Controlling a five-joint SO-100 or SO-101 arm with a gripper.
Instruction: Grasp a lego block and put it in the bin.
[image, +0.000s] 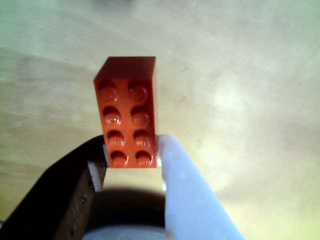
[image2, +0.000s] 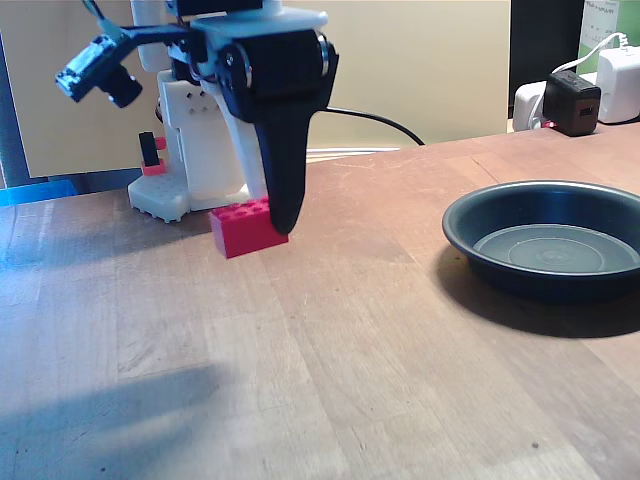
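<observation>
Your hand (image: 131, 161) is gripping only the near end of the lego block (image: 127, 112), which is held up clear of the desk (image2: 300, 380) under it. Lifting could be pivoting it loose; bin (image2: 545, 240) is well off sideways.

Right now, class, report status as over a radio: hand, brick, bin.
Hand shut on lego block, gripped at one end. Block held above the table, bin off to the right in the fixed view. Path between clear.
</observation>
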